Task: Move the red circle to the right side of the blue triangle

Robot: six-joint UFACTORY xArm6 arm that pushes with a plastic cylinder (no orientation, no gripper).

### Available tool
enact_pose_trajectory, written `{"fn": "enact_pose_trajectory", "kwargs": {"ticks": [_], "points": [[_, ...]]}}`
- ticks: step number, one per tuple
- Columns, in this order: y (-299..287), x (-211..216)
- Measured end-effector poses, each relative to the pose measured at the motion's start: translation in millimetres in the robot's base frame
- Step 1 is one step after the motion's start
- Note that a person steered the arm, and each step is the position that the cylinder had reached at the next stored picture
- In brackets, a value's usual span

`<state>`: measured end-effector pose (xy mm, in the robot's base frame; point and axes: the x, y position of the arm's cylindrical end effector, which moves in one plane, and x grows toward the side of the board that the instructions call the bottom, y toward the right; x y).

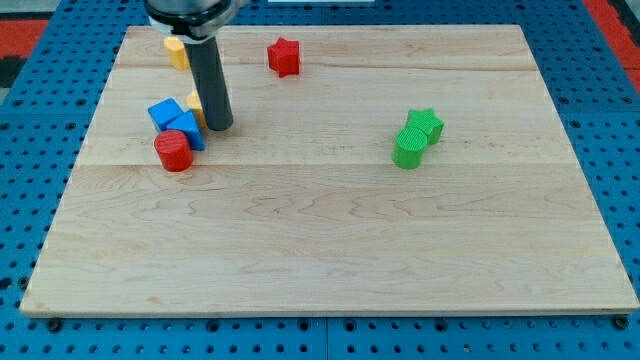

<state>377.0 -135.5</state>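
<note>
The red circle (173, 151) lies on the wooden board (330, 250) at the view's left. Touching it on its upper right is a blue block, apparently the triangle (187, 129), with a second blue block (164, 111) just above and left of it. My rod comes down from the view's top, and my tip (219, 127) rests on the board just right of the blue blocks and up-right of the red circle. A yellow block (195, 104) is partly hidden behind the rod.
A yellow block (177, 50) lies near the top left edge. A red star (284, 56) lies at the top middle. A green star (426, 126) and a green cylinder (408, 149) touch each other at the right.
</note>
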Motion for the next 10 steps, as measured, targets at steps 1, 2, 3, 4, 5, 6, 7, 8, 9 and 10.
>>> {"fn": "enact_pose_trajectory", "kwargs": {"ticks": [1, 2, 3, 4, 5, 6, 7, 8, 9, 10], "points": [[-36, -16], [-46, -39], [-46, -62], [-44, -69], [48, -45], [110, -45], [111, -45], [111, -45], [111, -45], [97, -16]]}}
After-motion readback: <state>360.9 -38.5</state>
